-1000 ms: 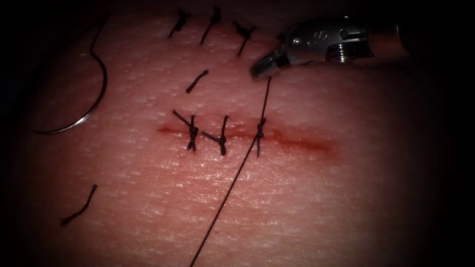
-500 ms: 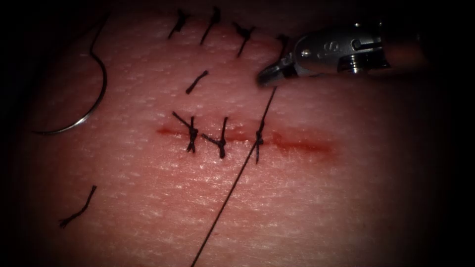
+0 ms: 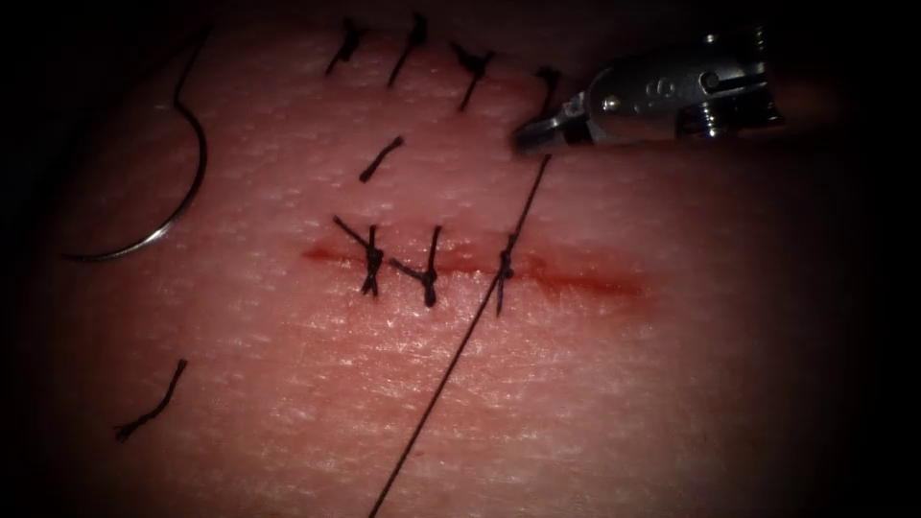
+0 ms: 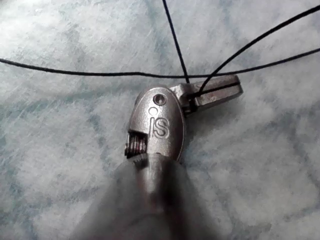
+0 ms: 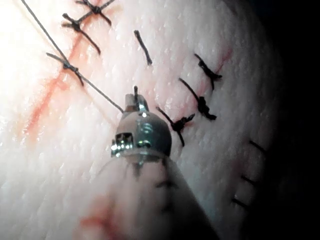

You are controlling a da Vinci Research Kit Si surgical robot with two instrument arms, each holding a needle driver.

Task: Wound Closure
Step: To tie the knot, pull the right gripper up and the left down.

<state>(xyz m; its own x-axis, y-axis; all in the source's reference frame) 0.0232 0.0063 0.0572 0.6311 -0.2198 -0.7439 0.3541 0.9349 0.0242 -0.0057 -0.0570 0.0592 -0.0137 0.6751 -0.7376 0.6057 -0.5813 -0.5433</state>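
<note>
Three knots (image 3: 427, 275) cross the cut (image 3: 576, 278); both tools, right (image 3: 530, 137) and left (image 4: 215, 93), pinch thread (image 3: 460, 345); one needle (image 3: 163, 225) lies free.

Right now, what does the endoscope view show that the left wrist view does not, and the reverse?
Endoscope view: the tissue with its cut, three knotted stitches across it, the needle lying free on the tissue left of the cut, held by neither tool, and the right tool, jaws shut on the thread. Left wrist view: the left tool, jaws shut on the thread, over a pale cloth. Both share the black thread.
</note>
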